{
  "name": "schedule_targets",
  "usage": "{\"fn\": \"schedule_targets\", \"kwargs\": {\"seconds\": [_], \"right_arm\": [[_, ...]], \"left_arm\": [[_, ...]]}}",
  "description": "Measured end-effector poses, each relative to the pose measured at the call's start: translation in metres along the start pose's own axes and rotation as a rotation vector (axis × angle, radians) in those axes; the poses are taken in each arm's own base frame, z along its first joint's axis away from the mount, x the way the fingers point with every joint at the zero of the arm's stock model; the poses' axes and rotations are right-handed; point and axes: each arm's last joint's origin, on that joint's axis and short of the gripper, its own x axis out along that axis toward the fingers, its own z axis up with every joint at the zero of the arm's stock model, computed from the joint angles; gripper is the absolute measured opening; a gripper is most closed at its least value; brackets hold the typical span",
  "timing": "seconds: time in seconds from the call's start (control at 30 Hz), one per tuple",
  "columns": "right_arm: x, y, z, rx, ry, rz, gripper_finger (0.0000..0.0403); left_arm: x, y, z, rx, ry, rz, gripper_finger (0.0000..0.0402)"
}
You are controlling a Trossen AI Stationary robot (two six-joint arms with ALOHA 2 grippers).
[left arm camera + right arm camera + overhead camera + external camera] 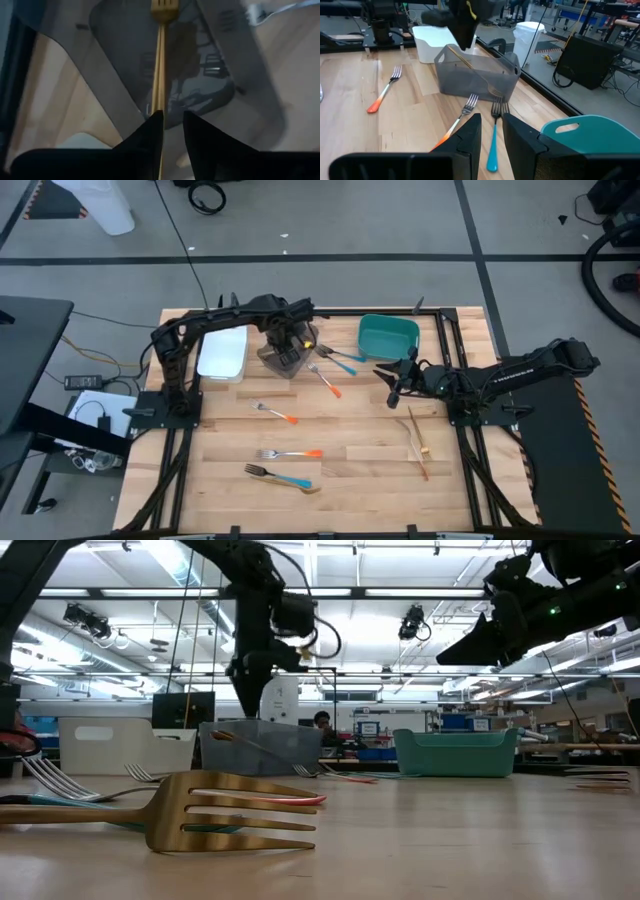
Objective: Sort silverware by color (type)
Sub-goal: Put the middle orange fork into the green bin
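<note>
A: Presently, item one: a gold-coloured fork (160,55), let go by the left gripper (292,346), tines pointing down into the grey translucent bin (284,360). Is it seated yet?

B: Not judged so. In the left wrist view the tines are seen over the bin floor and the handle is not clamped; in the right wrist view the fork is seen leaning inside the bin.

A: Item two, forks not yet binned?

B: Three orange-handled forks (275,413) lie on the wooden table (360,450) (one just beside the grey bin, one mid-table, one nearer the front edge), two blue-handled forks lie between the grey bin and the teal bin (388,335), and another blue-handled one, with a gold fork beside it, lies at the front. Tan wooden utensils (417,442) lie by the right arm.

A: Item three, surroundings?

B: A white bin (222,353) stands beside the grey one. The right gripper (392,385) hangs above the table near the teal bin, its fingers narrowly parted with nothing between them.
</note>
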Motion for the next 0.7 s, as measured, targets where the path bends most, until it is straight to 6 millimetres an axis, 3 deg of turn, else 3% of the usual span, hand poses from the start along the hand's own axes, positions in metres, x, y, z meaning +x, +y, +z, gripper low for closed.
{"fn": "schedule_targets", "kwargs": {"seconds": [0.37,0.7], "right_arm": [[0.0,0.0,0.0,0.003,0.002,-0.001,0.0091],[0.0,0.001,0.0,-0.014,0.004,0.029,0.0091]], "left_arm": [[-0.032,-0.048,-0.002,0.105,-0.065,-0.022,0.0082],[-0.041,-0.11,-0.026,0.341,0.004,-0.031,0.0082]]}}
